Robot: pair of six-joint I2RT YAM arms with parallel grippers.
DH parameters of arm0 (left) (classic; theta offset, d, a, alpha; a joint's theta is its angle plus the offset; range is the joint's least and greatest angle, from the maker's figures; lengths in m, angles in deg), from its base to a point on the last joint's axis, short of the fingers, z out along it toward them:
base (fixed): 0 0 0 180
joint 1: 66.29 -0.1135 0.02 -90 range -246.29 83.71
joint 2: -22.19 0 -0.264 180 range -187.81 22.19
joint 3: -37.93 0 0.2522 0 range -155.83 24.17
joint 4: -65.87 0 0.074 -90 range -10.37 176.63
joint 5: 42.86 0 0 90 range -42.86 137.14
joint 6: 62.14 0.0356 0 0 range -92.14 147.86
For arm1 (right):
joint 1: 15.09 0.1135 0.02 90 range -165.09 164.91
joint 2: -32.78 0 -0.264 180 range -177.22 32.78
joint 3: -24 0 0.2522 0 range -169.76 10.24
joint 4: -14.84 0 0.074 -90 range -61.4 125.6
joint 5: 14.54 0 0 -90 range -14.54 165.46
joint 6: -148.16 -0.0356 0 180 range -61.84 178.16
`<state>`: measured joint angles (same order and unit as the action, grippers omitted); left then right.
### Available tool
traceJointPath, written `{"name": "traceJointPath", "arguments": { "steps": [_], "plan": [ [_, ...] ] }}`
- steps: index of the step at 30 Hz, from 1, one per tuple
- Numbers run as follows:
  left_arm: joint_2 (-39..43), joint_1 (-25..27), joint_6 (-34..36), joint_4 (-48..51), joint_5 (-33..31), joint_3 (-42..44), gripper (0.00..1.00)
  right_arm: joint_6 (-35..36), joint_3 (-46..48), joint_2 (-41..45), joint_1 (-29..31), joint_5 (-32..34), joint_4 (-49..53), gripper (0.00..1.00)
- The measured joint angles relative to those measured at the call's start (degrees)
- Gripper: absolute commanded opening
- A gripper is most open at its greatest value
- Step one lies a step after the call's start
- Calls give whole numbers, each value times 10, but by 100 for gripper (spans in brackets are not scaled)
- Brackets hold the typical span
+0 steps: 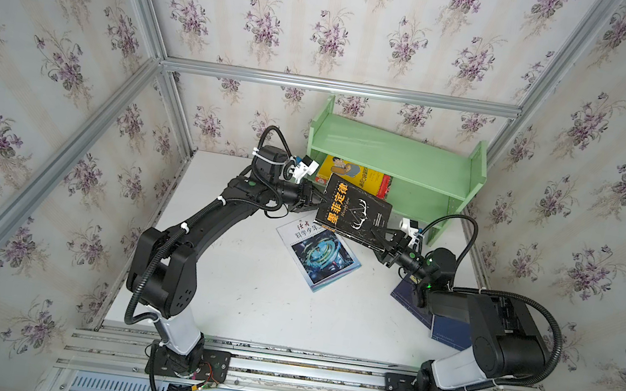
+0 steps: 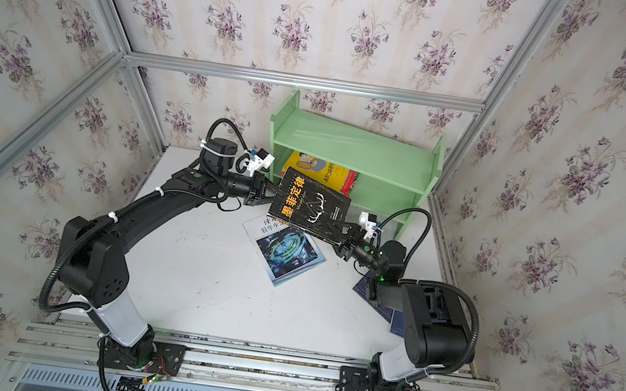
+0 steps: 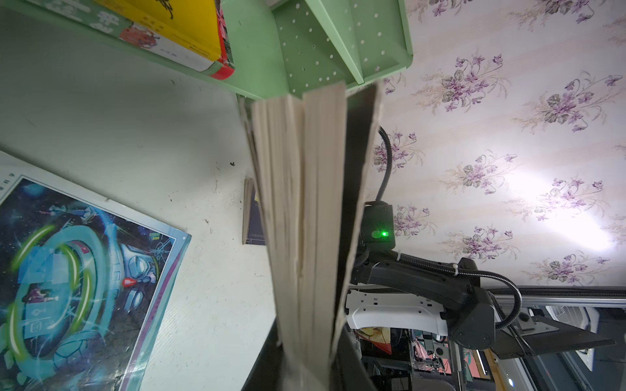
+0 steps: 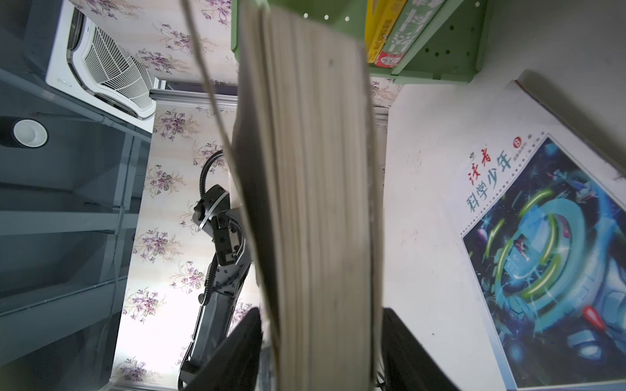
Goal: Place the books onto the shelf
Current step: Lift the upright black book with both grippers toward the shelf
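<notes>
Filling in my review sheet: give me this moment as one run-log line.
left gripper: shut on black book, aloft | right gripper: jaws straddle opposite edge, grip unclear | shelf: yellow book on lower tier

Left arm & right arm: blk shells, white lower links, ribbed blk cables, green LEDs.

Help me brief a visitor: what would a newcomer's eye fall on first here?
The black book with yellow characters hangs above the table before the pale green shelf, gripped by the left hand, with the right hand at its opposite edge. Beneath it a blue swirl-cover book lies flat.
</notes>
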<state>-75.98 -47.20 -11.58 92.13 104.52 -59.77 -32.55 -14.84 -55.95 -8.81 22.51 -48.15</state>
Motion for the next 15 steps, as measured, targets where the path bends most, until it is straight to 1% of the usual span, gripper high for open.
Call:
{"name": "traceJointPath", "arguments": {
  "steps": [1,4,6,9,10,12,15],
  "plan": [
    [-2,-2,0,0,1,-4,2,-6,0,3,0,-4,-2,47],
    [-10,-7,2,-1,8,-18,2,-14,0,12,0,-7,-4,44],
    [-16,-8,2,-1,13,-24,2,-14,1,19,0,-8,-6,40],
    [-26,-8,-1,-5,24,-26,3,-18,2,25,0,-9,-9,29],
    [-28,-8,-1,-5,26,-26,4,-22,2,25,0,-9,-10,24],
    [-28,-9,-1,-5,27,-24,6,-23,1,25,0,-9,-10,11],
    [-28,-11,-8,-7,26,-20,16,-25,1,25,0,-9,-17,6]
  ]
}}
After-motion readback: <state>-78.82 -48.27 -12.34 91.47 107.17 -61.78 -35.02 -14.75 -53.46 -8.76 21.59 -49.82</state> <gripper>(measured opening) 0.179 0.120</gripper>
